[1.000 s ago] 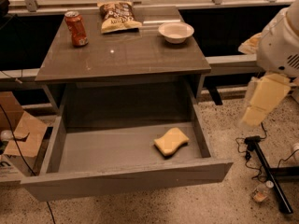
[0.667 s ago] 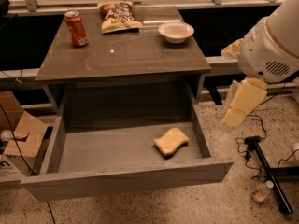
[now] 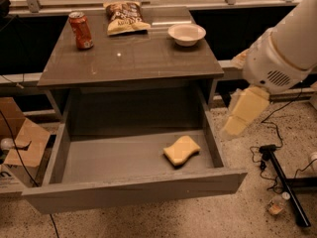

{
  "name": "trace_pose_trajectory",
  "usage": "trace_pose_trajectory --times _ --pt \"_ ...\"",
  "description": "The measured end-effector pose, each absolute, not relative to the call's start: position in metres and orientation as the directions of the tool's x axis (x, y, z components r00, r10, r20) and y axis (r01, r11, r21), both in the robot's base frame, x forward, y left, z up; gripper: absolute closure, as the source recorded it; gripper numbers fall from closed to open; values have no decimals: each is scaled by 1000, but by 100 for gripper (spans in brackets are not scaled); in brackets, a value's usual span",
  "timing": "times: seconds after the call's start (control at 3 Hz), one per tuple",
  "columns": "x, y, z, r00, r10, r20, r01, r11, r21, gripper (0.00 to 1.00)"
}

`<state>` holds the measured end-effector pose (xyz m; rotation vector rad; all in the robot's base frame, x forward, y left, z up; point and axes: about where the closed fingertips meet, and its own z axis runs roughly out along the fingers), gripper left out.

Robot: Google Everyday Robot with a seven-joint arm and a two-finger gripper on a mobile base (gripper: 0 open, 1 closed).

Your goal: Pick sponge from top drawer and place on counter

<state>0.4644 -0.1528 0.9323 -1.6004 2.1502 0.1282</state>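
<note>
The pale yellow sponge lies flat in the right front part of the open top drawer. The drawer is pulled out below the grey-brown counter. My gripper hangs from the white arm at the right, outside the drawer's right wall. It is above and to the right of the sponge, not touching it, and holds nothing that I can see.
On the counter stand a red can, a crinkled chip bag and a white bowl. A cardboard box sits left of the drawer. A black stand with cables lies on the floor at the right.
My arm and gripper have moved left, closer to the drawer's right wall. The sponge and the things on the counter have not moved.
</note>
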Motion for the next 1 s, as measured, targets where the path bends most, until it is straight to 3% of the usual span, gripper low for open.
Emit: trace_pose_trajectory --times 1.0 --pt "527 -85 823 -271 -818 -508 -939 341 -48 0"
